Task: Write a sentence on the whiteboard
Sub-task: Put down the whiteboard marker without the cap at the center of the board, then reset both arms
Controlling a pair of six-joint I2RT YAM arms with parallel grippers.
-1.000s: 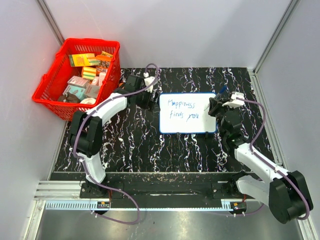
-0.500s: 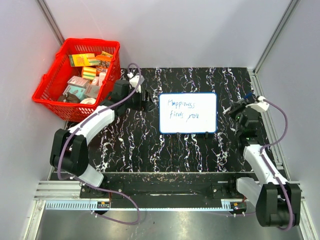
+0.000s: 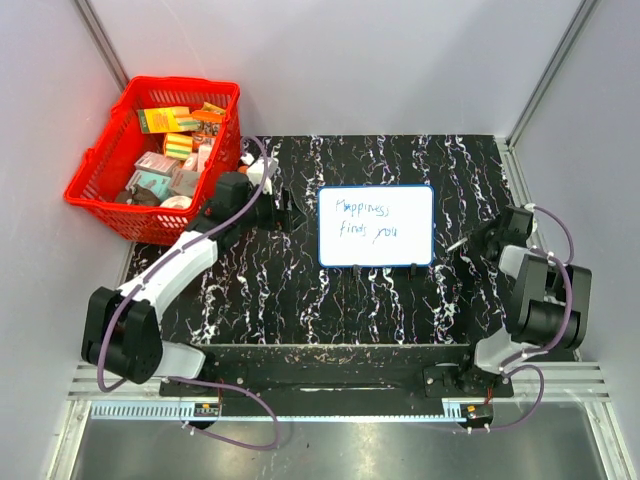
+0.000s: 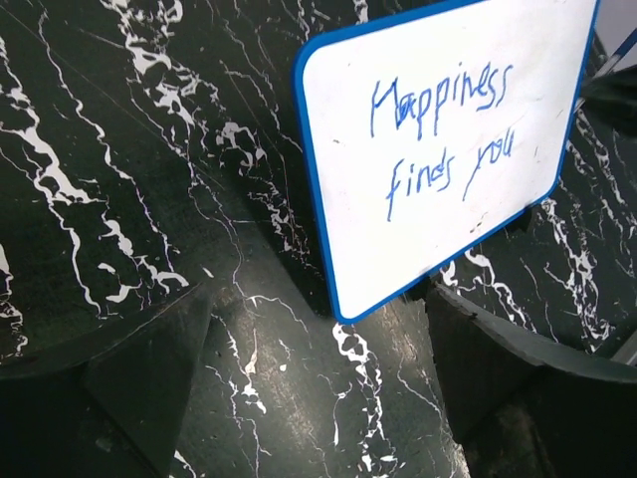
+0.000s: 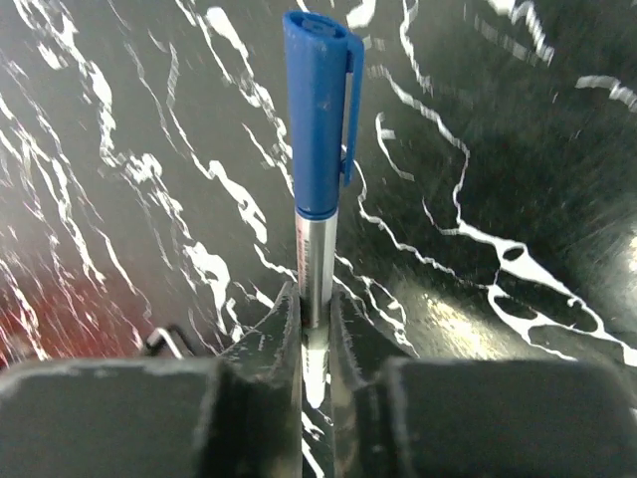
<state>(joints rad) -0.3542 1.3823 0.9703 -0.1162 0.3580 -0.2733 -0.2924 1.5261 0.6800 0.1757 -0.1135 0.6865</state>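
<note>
Since the sentence (image 3: 366, 220) stands complete in two blue lines on the whiteboard (image 3: 376, 250) lying mid worktop (image 3: 300, 290), writing looks done, leaving perhaps only tidying: the right pincer (image 5: 317, 299) clamps the blue marker (image 5: 318, 129) to its right, and the left pincer (image 4: 317, 309) gapes empty beside it.

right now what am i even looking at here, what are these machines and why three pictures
These are two robot arms bolted to the near edge of a black marbled table. The wide picture is from a fixed camera above; the other two come from a camera on each wrist. On the table lies a small whiteboard with a blue sentence, "Happiness finds you". A red basket of small packets stands at the far left. The left hand is open and empty, beside the board. The right hand is shut on a blue-capped pen.
</note>
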